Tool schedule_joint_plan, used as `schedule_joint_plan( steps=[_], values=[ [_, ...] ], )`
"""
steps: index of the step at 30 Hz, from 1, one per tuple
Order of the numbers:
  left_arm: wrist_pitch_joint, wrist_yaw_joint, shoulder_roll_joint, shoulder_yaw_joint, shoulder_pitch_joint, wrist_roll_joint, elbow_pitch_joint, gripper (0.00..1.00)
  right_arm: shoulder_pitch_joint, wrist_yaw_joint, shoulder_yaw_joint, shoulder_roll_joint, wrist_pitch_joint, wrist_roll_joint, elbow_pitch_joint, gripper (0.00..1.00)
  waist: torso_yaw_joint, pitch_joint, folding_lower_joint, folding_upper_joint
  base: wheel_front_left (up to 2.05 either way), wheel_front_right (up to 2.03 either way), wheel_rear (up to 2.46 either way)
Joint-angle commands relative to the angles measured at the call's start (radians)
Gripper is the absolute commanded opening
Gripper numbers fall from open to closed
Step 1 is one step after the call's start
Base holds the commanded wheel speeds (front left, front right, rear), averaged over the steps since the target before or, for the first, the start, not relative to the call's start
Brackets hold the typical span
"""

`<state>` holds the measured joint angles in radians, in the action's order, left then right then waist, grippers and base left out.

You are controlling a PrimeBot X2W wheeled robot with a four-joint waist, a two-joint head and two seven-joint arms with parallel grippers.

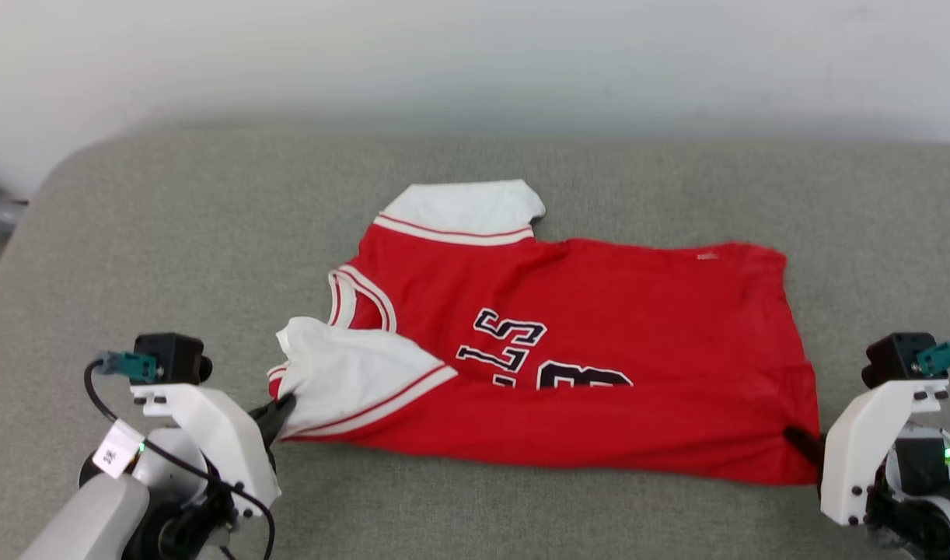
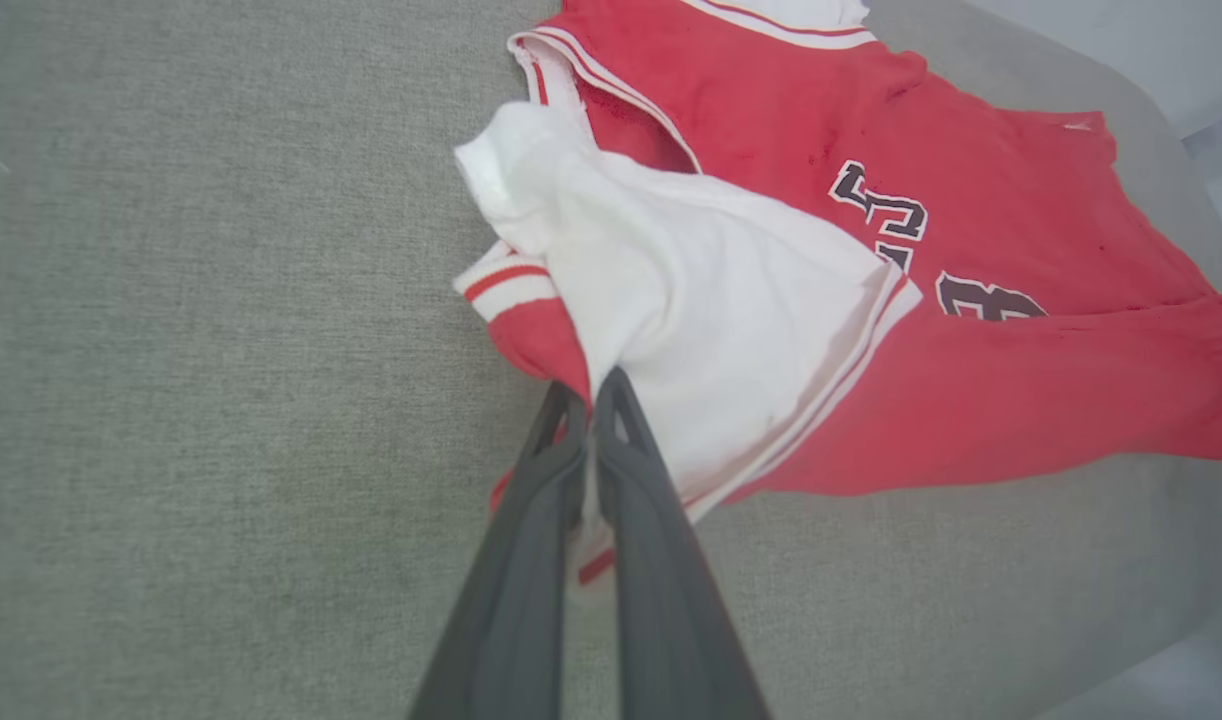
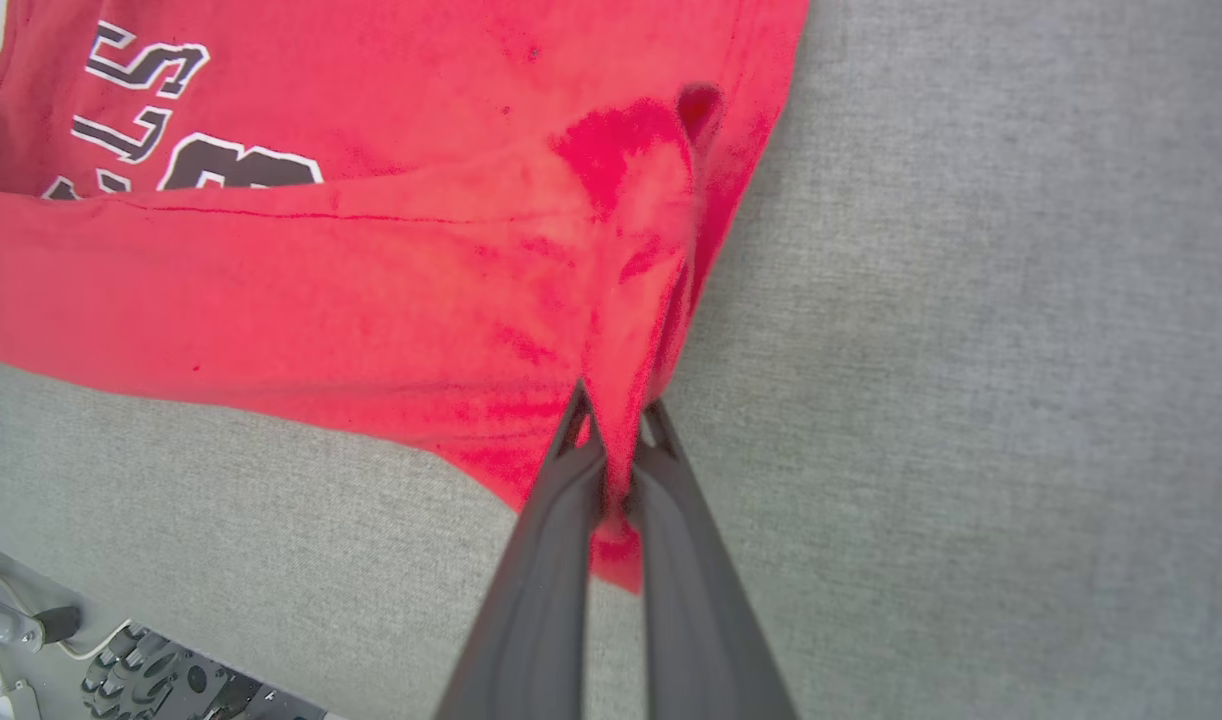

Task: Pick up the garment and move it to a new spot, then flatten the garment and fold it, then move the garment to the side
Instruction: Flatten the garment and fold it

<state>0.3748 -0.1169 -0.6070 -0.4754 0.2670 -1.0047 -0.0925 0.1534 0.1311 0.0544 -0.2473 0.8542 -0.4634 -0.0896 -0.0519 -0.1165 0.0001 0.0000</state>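
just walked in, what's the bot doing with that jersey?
The robot has both grippers on a red jersey that lies sideways on a gray cushion, collar toward its left and hem toward its right. The left gripper is shut on the near edge at the white sleeve. The right gripper is shut on the near hem corner. The near long edge is folded over the front and hides part of the black numerals, so this looks like mid-fold.

The red jersey (image 1: 599, 311) lies sideways on the grey cushion (image 1: 211, 233), its near edge folded over the black numerals. Its white sleeves are at the left end.
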Motion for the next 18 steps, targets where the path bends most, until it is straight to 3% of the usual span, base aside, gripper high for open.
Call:
schedule_joint_plan(
  steps=[1, 13, 18],
  values=[
    [-0.005, -0.006, -0.005, 0.001, -0.015, 0.007, 0.006, 0.0, -0.015, -0.001, 0.002, -0.005, 0.001, -0.008, 0.01, 0.0, -0.003, 0.037, -0.0001, 0.0, 0.0, 0.0, 0.0],
    [-0.014, -0.104, -0.048, 0.024, -0.236, -0.039, 0.114, 0.0, -0.217, -0.001, 0.031, 0.032, 0.036, -0.021, 0.123, 0.0, -0.012, 0.14, -0.0001, 0.0, 0.0, 0.0, 0.0],
    [-0.033, -0.118, -0.032, 0.024, -0.303, -0.059, 0.11, 0.0, -0.277, -0.001, 0.052, 0.063, 0.014, -0.021, 0.109, 0.0, -0.011, 0.138, -0.0001, 0.0, 0.0, 0.0, 0.0]
  ],
)
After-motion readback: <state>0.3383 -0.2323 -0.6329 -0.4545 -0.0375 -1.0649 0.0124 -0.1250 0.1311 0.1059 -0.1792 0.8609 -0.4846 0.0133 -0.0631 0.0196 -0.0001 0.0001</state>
